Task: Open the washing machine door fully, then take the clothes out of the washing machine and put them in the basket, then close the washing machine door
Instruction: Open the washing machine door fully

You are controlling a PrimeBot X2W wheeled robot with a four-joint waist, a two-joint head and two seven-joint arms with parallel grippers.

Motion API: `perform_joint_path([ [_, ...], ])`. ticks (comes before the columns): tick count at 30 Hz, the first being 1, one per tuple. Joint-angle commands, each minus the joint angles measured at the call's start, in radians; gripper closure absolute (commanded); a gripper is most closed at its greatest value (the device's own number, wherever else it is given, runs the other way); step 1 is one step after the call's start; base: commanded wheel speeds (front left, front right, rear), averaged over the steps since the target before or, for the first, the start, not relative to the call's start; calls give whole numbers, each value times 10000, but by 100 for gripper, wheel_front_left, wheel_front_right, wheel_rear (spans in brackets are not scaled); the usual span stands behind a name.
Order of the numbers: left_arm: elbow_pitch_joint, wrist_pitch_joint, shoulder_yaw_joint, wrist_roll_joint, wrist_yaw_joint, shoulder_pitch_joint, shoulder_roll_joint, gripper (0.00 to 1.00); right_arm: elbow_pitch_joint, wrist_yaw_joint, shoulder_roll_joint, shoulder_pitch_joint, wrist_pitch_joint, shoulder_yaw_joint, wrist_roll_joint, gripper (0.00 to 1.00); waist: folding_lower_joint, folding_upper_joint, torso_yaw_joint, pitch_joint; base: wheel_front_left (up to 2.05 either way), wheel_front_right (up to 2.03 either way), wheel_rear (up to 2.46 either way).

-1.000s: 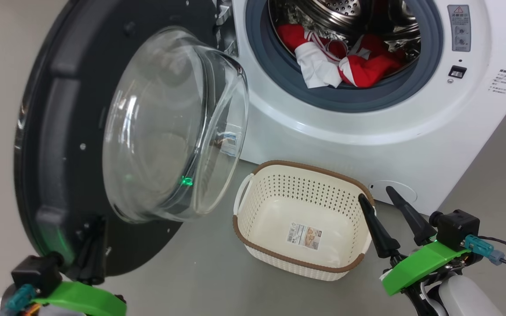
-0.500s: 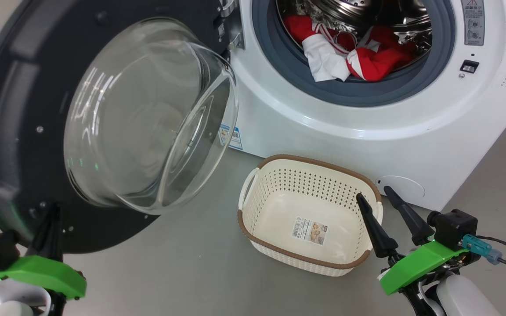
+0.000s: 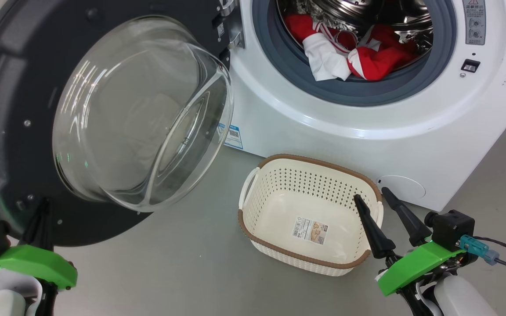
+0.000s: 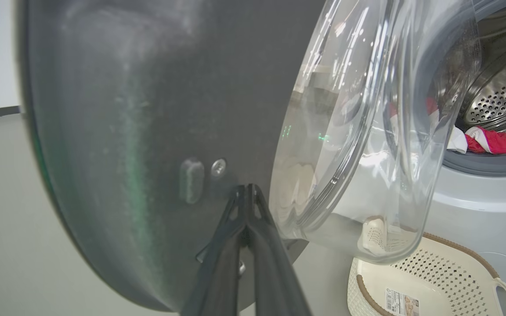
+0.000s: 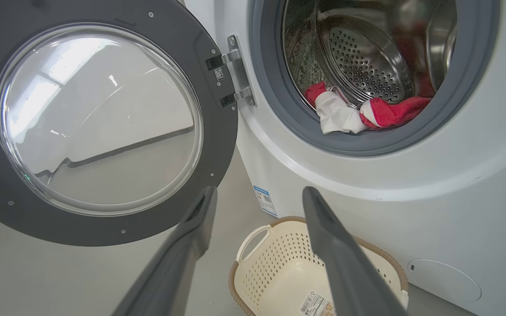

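The washing machine is standing with its door swung wide out to the left of its opening. The door's dark grey inner face and bulging glass bowl are facing into the room. The clothes, red with white parts, are lying inside the washing machine at the front lip of the steel drum, and the white piece is spilling onto the grey gasket. The basket is sitting upright on the floor just in front of the washing machine, below the opening, with a paper label showing on its bottom.

The left claw is clenched tight, finger against finger, gripping nothing. Its tips are pointing right at the lower part of the door's inner face, out to the left of the washing machine; I cannot tell whether they are touching it. The right claw is released, its two dark fingers standing well spread. It is hovering over the basket's right end, in front of the small round cover low on the washing machine.
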Motion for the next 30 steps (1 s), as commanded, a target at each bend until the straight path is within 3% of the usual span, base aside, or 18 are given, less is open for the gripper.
perform_joint_path([
  [1, -55, -146, 387, -83, -15, -505, 584, 100, -206, 16, 34, -260, -120, 220, 120, 0, 0, 0, 5, -5, 0, 0, 0],
  [17, 89, -438, 97, -185, -96, -485, 437, 100, -191, 16, 17, -273, -120, 203, 177, 0, 0, 0, 7, -8, 0, 0, 0],
  [30, -807, -625, -25, -291, 77, 199, 118, 100, -183, 16, -79, -265, -120, 163, 229, 0, 0, 0, -179, -119, 0, 0, 0],
])
